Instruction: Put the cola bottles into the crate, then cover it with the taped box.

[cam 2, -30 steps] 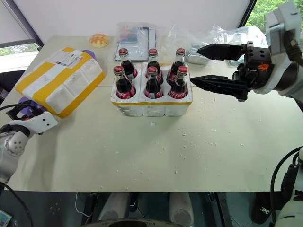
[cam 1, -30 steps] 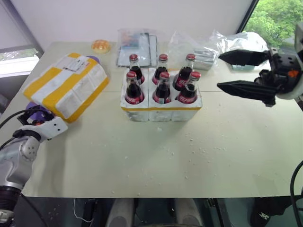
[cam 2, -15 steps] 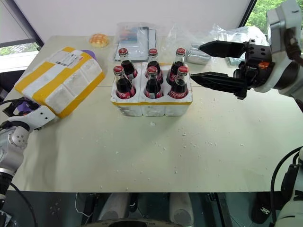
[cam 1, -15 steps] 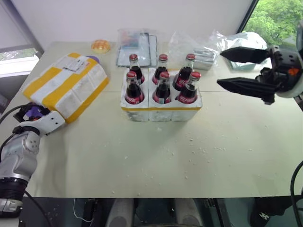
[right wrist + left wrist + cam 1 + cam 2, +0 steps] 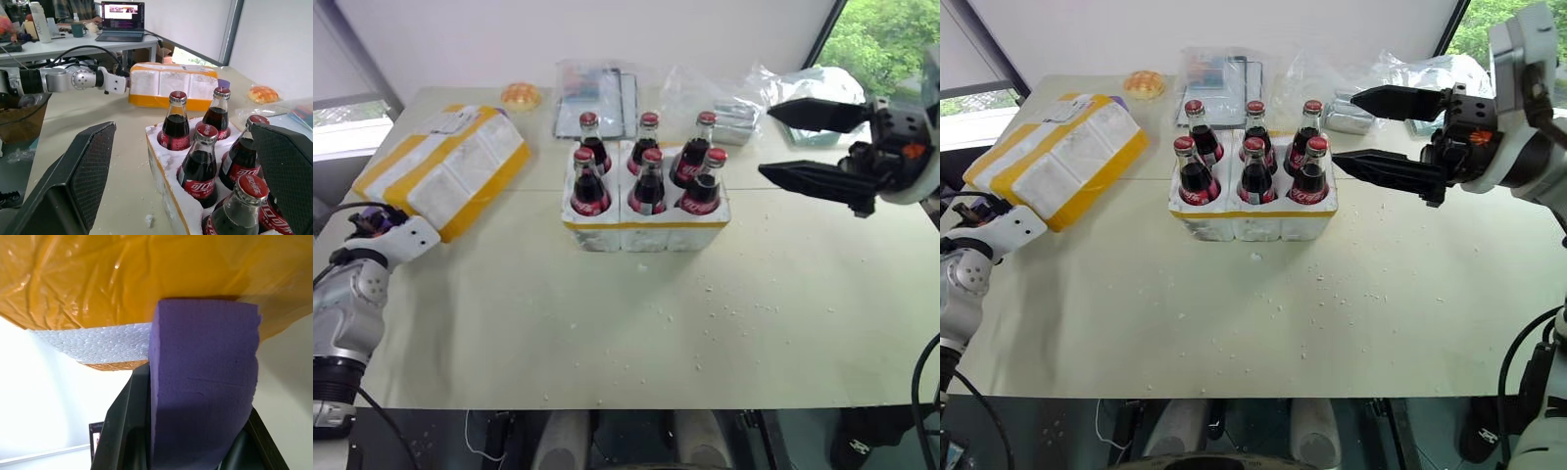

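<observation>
Cola bottles (image 5: 646,166): six, all standing upright in the crate's wells, in two rows of three, red caps up.
Crate (image 5: 646,223): one, white foam with a yellow strip just below its rim, near the middle of the bench (image 5: 705,333).
Taped box (image 5: 445,168): one, white foam with wide yellow bands and a white label on top, at the left side of the bench, well apart from the crate. Its near end is raised, so it sits tilted with its far end lower.
Left tool (image 5: 374,227): at the near left corner of the taped box, pressed together on it; the left wrist view shows a purple foam block gripped between the fingers against the box's yellow tape and white foam edge.
Right tool (image 5: 1371,132): spread wide and holding nothing, pointing across the bench toward the crate from the right. It hangs above the bench just beside the right-hand bottles, touching none of them.
Box relative to right tool: on the far side of the crate from it, well apart; the right wrist view looks over the bottles to the box and the left arm behind them.
Other things: one bun (image 5: 521,95), a clear plastic packet (image 5: 597,93) and crumpled clear bags (image 5: 744,98) along the far edge.
Foam crumbs (image 5: 705,294): many, scattered on the bench in front of the crate.
</observation>
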